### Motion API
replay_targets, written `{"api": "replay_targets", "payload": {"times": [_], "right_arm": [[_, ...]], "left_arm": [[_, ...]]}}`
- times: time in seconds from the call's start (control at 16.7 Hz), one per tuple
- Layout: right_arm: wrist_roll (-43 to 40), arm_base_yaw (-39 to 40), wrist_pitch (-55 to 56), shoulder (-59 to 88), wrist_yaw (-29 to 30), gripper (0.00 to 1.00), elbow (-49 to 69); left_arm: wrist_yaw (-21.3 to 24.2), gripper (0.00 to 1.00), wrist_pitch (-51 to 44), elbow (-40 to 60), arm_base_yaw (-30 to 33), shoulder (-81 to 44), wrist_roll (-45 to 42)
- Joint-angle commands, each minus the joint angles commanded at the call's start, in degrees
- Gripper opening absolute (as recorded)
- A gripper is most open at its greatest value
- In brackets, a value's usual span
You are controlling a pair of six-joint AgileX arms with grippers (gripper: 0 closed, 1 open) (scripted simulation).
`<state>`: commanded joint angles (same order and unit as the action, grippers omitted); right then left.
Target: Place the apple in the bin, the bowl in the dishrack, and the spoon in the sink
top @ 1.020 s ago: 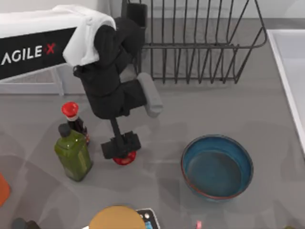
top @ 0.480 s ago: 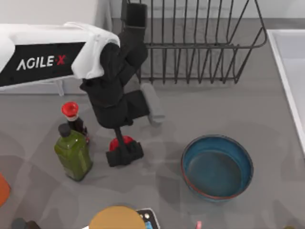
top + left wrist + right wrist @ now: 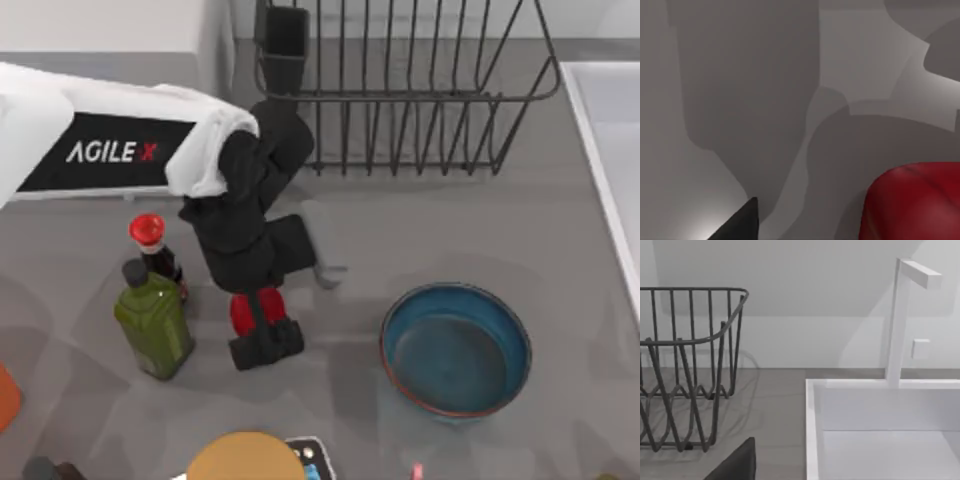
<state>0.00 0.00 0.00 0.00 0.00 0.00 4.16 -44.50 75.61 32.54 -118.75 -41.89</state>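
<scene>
The apple (image 3: 247,311) is by the left gripper (image 3: 262,325) near the table's (image 3: 560,240) front-left area, beside the olive bottle (image 3: 155,318).

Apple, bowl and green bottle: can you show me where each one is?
apple (image 3: 243,312): top view, red side beside the black gripper.
bowl (image 3: 455,350): top view, teal inside.
green bottle (image 3: 155,323): top view, its body.

A green bottle (image 3: 153,322) touches a red-capped dark bottle (image 3: 152,246).
</scene>
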Motion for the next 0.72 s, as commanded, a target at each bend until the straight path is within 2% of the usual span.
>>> {"api": "replay_targets", "payload": {"times": [0.72], "right_arm": [[0.0,0.0,0.0,0.0,0.0,1.00,0.0]], "left_arm": [[0.0,0.10,0.0,0.0,0.0,0.0,0.0]]}}
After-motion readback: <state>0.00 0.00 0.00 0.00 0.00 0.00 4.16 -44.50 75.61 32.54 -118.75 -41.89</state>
